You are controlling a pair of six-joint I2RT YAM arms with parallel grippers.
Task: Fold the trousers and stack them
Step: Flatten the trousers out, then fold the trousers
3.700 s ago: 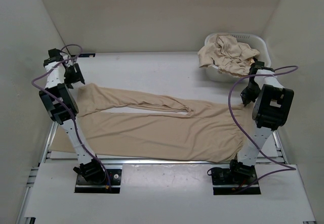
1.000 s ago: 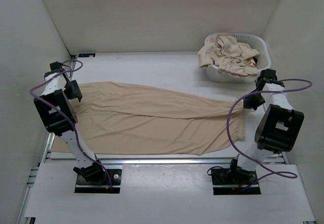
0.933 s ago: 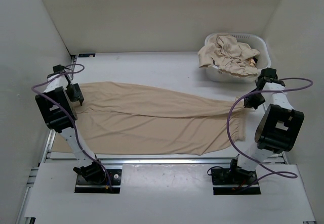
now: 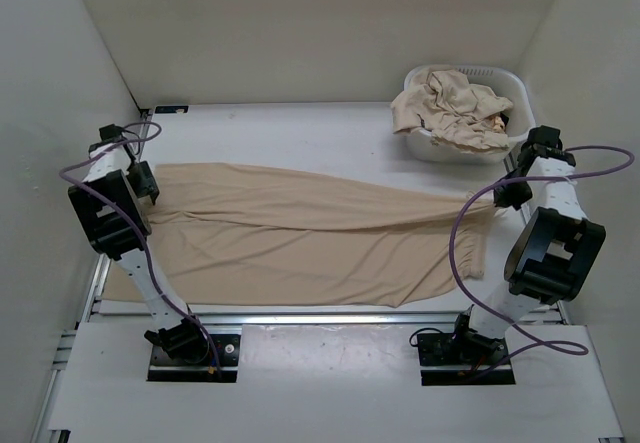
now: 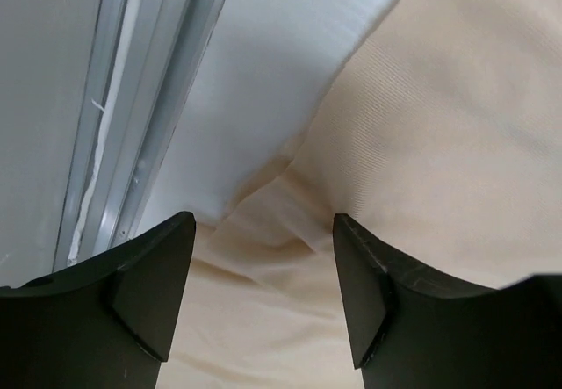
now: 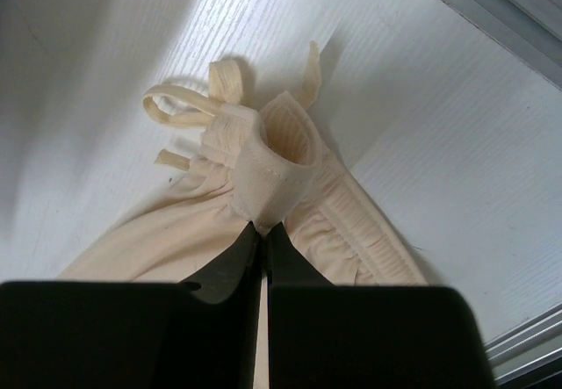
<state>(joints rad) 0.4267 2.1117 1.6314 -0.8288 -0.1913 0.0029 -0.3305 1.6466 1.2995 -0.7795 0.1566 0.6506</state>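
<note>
Below the gaping, empty left hand [image 5: 263,224] lie the trousers [image 4: 300,233]; right hand [image 6: 261,229] pinches their waistband [image 6: 274,165].

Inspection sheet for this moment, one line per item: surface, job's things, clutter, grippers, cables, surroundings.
Surface: white table, no spills seen.
Job's things: trousers spread flat across the table, legs laid together, wrinkled, not yet stacked.
Clutter: white laundry basket in the far right corner, holding crumpled beige cloth.
Grippers: left gripper jaws open over the leg ends, holding nothing; right gripper shut on the waistband.
Cables: one purple cable loops off each arm.
Surroundings: plain white walls on three sides.
</note>
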